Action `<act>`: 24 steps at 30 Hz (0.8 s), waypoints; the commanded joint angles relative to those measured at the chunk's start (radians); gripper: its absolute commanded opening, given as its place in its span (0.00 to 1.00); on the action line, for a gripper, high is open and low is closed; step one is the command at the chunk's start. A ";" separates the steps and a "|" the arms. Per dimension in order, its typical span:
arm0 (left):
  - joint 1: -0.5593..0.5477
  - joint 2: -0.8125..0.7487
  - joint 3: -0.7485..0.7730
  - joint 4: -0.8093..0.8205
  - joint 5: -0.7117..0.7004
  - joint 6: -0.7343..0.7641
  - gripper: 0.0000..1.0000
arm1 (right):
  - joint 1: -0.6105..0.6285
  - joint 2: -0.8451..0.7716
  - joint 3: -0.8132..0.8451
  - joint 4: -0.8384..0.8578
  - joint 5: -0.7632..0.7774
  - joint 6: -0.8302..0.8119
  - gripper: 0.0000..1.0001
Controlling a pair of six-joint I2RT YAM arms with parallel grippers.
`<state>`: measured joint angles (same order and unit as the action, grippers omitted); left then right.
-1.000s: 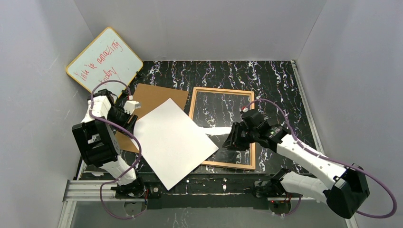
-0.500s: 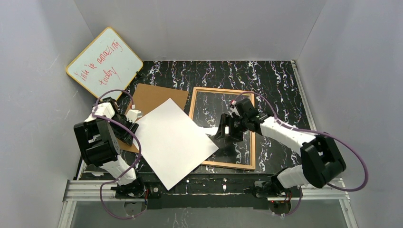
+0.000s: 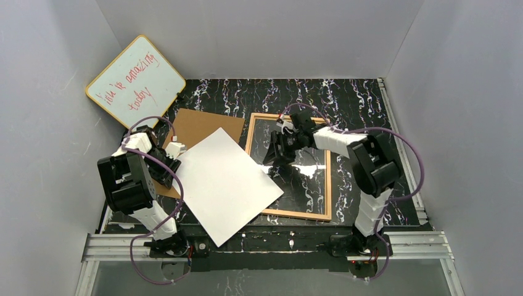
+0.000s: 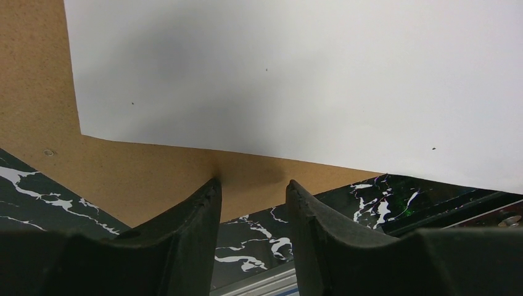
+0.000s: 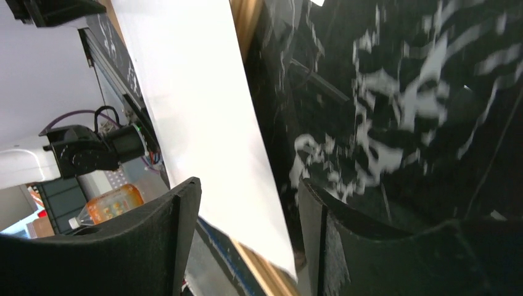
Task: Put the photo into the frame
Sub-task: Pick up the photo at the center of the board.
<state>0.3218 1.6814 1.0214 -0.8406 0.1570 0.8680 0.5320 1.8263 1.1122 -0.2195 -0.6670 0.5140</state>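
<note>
Whiteboard (image 3: pixel 135 77) stood far left of frame (image 3: pixel 296 214). Left gripper (image 4: pixel 250 182) sat left of frame, fingers apart, empty, at edge of brown backing board (image 3: pixel 203 126). Photo (image 3: pixel 225 185) lay white side up, right corner overlapping frame's left rail. Right gripper (image 5: pixel 250 185) hung over frame's left half, fingers apart, nothing clamped.

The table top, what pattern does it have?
Black table with white marble-like veins; the top external view shows it best.

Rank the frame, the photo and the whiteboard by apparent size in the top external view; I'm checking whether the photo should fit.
1. frame: largest outline.
2. photo: somewhat smaller.
3. whiteboard: looks smallest, though it leans farther from the camera, so its true rank is unsure.
</note>
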 commanded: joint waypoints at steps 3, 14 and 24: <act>-0.015 0.024 -0.029 0.008 0.002 -0.011 0.40 | -0.001 0.170 0.216 0.030 -0.082 -0.059 0.65; -0.015 0.035 -0.028 0.009 -0.014 -0.012 0.39 | 0.038 0.316 0.349 0.037 -0.100 -0.051 0.60; -0.014 0.034 -0.033 0.017 -0.030 -0.007 0.38 | 0.088 0.336 0.348 0.071 -0.123 0.000 0.52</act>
<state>0.3096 1.6855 1.0195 -0.8276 0.1249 0.8532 0.6060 2.1605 1.4456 -0.1974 -0.7490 0.4889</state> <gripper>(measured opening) 0.382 0.537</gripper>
